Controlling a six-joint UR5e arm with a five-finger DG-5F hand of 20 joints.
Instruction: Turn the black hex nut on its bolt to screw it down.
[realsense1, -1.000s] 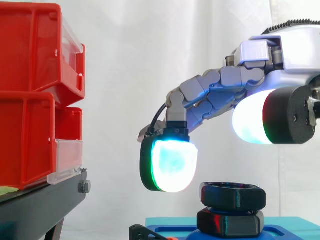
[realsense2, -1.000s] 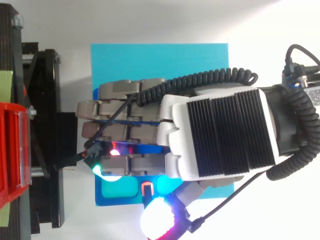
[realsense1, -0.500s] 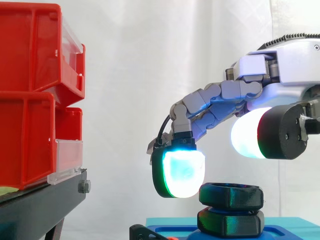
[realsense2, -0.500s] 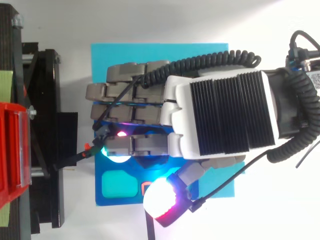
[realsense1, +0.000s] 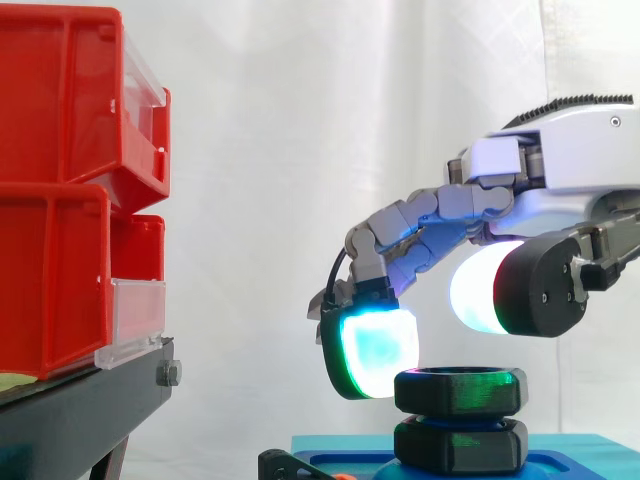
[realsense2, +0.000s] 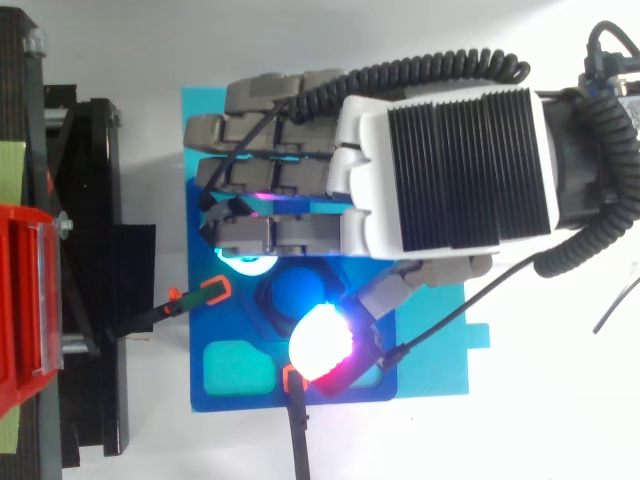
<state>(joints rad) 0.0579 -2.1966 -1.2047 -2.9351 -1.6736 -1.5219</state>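
Beneath the hand (realsense1: 570, 165) sits the black hex nut (realsense1: 460, 390), axis upright. Fingers (realsense1: 375, 350) and thumb (realsense1: 495, 295) are clear of it, apart, unclamped.

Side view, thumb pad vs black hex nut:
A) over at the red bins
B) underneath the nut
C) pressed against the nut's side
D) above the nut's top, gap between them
D: the hand holds its white thumb pad above the black hex nut, with the curtain showing between them.
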